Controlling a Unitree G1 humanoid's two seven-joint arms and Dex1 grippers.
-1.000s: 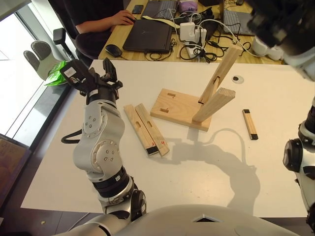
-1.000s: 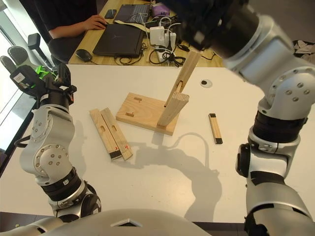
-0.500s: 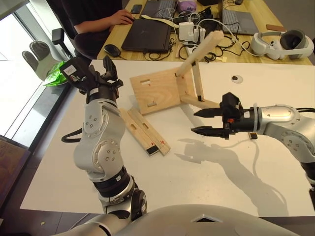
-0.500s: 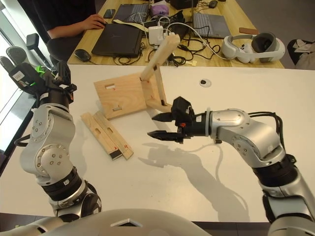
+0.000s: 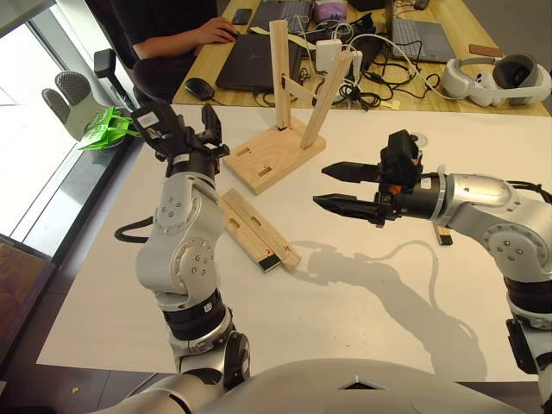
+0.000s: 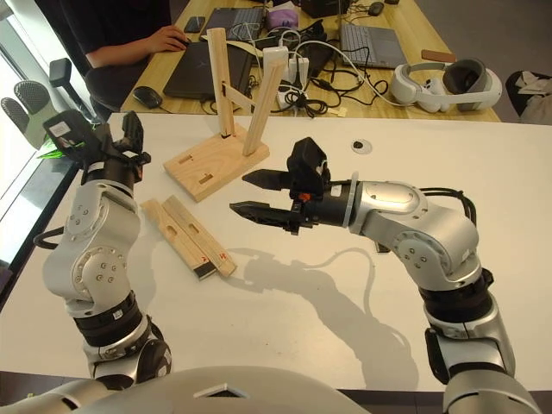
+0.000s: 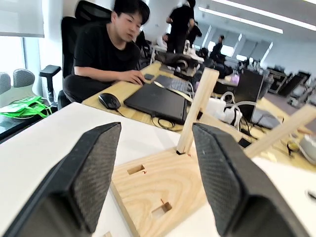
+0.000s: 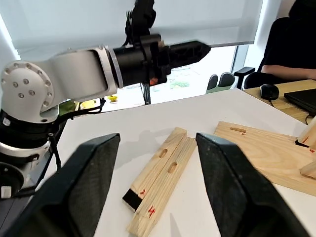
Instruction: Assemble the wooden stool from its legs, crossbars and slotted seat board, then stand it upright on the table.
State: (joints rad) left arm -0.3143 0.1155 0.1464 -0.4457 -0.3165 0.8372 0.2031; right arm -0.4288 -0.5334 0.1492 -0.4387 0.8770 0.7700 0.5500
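Standing legs: we saw two legs rising from the seat board, one upright and the other leaning, with a short crossbar slanting between them.
Seat board: it lay flat on the white desk, toward the far side, and two open slots showed in its top.
Loose legs: two more loose legs lay side by side on the desk, touching each other, just on our side of the board.
Left fingers: the left fingers were spread apart and grasped nothing. They were raised above the desk's left edge, near the board.
Right fingers: the right fingers were also released and empty. They hovered above the desk to the right of the board, apart from it, with their tips pointing left.
Behind: a laptop and a mouse sat on a wooden desk beyond.
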